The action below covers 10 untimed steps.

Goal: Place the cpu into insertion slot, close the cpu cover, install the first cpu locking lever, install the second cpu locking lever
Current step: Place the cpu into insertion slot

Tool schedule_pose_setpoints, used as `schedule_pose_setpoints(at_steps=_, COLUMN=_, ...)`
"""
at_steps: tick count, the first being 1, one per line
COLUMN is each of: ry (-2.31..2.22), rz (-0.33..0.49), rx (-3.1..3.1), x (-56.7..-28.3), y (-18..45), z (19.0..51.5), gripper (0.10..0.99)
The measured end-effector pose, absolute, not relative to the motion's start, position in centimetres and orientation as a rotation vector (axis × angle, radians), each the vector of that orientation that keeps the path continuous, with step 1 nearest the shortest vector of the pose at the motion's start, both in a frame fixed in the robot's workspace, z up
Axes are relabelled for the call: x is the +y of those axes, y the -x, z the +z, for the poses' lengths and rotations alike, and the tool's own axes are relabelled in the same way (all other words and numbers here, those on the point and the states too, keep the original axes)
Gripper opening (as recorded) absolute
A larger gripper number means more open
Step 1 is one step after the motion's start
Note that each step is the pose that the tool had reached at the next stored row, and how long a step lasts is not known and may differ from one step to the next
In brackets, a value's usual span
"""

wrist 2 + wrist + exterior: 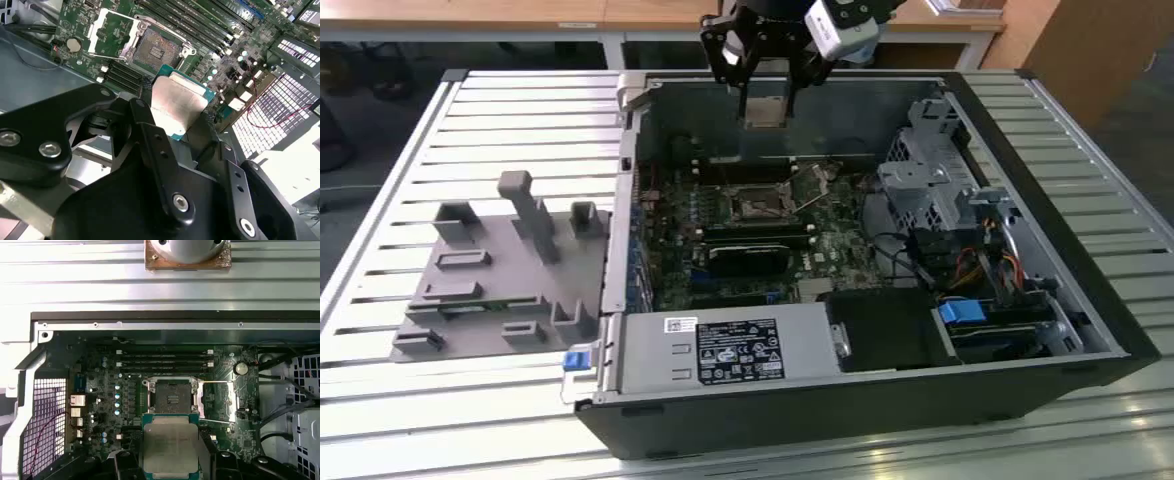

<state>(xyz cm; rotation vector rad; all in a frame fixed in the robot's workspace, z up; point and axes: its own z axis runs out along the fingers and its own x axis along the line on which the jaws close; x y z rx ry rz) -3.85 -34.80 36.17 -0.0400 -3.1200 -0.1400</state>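
Hand clamped on the cpu, holding it flat above the open case, at 12 o'clock of the bare insertion slot in the exterior view; cpu cover lies open beside the slot

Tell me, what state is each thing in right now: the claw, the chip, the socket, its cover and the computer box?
gripper: closed on the cpu, above the board.
cpu: held in the air, metal top showing, not yet in the slot.
insertion slot: uncovered and empty.
cpu cover: swung open, lying beside the slot.
computer case: lying on its side, open, with the board exposed.
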Motion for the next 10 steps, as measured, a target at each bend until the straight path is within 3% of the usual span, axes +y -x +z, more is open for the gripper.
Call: schedule_pose_setpoints(at_steps=10, ry=0.058, rz=-0.14, rx=-3.12, x=-34.8, y=3.85, z=36.18, gripper=0.529)
